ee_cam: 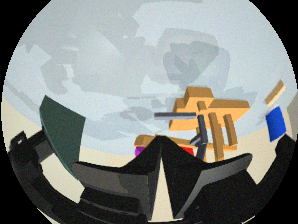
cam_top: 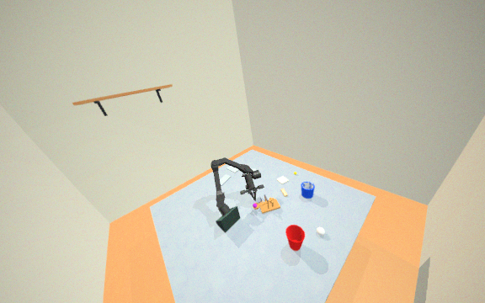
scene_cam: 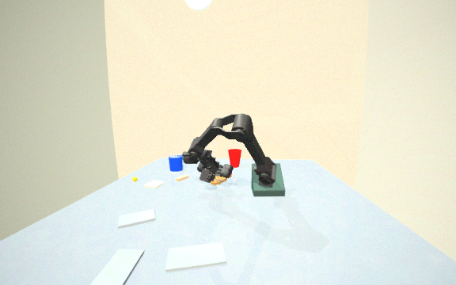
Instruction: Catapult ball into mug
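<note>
The orange catapult (cam_top: 275,206) (scene_cam: 218,180) (ee_cam: 227,107) stands on the table beside the arm. The purple ball (cam_top: 255,205) (ee_cam: 139,150) sits at the cup end of its throwing arm; the gripper partly hides it in the wrist view and almost wholly in the exterior view. The blue mug (cam_top: 307,191) (scene_cam: 176,164) (ee_cam: 275,124) stands upright beyond the catapult, on the side away from the ball. My gripper (cam_top: 255,199) (ee_cam: 161,138) is shut and empty. It points down, with its tips close above the ball end of the catapult; whether they touch anything is unclear.
A red cup (cam_top: 295,237) (scene_cam: 234,157) and a white ball (cam_top: 320,231) are at the far side from the exterior view. A wooden block (cam_top: 284,192) (scene_cam: 182,178) (ee_cam: 275,92), a small yellow ball (cam_top: 295,173) (scene_cam: 134,179) and several flat pale tiles lie about. The arm's green base (cam_top: 228,220) (scene_cam: 268,191) is near the catapult.
</note>
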Controlling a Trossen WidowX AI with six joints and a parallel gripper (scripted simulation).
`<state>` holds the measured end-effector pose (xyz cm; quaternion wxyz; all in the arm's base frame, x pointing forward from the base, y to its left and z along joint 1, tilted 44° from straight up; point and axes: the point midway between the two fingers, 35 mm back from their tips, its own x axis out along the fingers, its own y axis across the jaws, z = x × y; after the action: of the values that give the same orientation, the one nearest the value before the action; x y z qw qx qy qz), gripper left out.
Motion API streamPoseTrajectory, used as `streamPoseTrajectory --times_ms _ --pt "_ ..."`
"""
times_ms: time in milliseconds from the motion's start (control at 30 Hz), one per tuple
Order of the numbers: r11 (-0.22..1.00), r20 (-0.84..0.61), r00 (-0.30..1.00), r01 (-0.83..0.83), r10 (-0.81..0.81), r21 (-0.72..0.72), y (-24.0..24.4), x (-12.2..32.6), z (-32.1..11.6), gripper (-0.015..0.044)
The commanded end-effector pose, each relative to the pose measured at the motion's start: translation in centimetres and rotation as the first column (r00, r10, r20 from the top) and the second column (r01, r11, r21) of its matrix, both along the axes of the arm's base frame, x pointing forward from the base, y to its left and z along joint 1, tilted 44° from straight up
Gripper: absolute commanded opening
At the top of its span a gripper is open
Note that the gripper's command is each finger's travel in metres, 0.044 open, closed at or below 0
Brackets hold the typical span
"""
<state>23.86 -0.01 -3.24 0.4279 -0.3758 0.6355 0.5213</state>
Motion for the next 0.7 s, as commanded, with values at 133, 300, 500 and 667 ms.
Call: streamPoseTrajectory --times_ms 133,300,500,667 --pt "1.0 -0.008 1.0 0.004 -0.004 0.004 0.9 -0.6 -1.0 0.0" --pt "1.0 -0.009 1.0 0.004 -0.004 0.005 1.5 -0.8 -1.6 0.0" --pt "1.0 -0.01 1.0 0.004 -0.004 0.005 2.9 -1.3 -3.0 0.0" --pt "1.0 -0.01 1.0 0.003 -0.003 0.005 3.0 -1.2 -3.0 0.0"
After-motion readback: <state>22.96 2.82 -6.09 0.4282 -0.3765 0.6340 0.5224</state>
